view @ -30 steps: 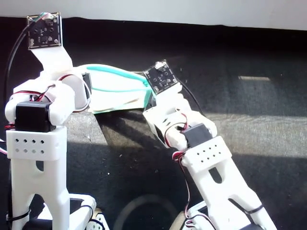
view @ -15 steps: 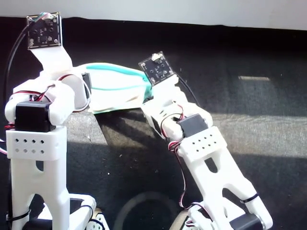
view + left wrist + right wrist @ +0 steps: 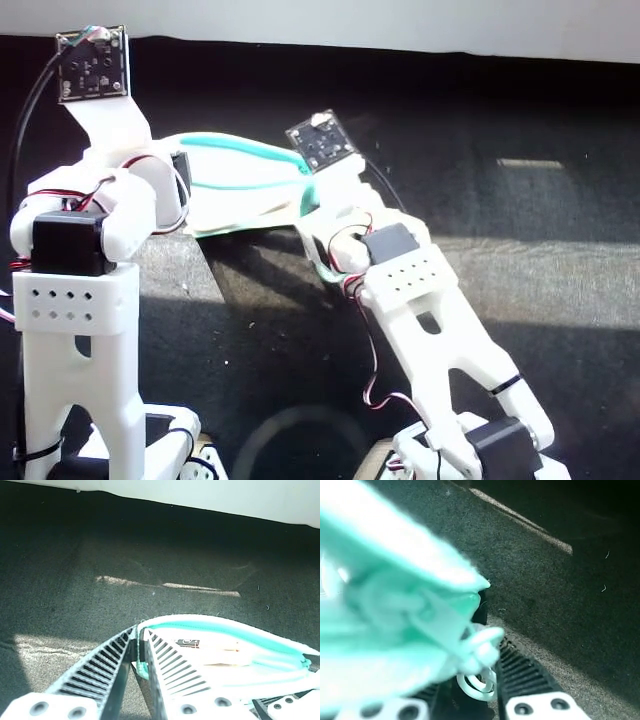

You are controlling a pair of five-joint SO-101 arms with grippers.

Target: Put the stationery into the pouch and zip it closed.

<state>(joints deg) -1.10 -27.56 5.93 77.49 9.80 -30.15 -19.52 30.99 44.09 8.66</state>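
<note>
L claw (image 3: pixel 136 632): clenched on pouch (image 3: pixel 225 647) rim, end nearest it. R claw (image 3: pixel 482 665): looks clamped on zip pull (image 3: pixel 477 682), ring betw jaws. Inside, just past L claw: pen (image 3: pixel 200 643). Step: zipping; mouth open. Next, I'd say you draw zip pull toward L claw, keep L grip firm.
</note>
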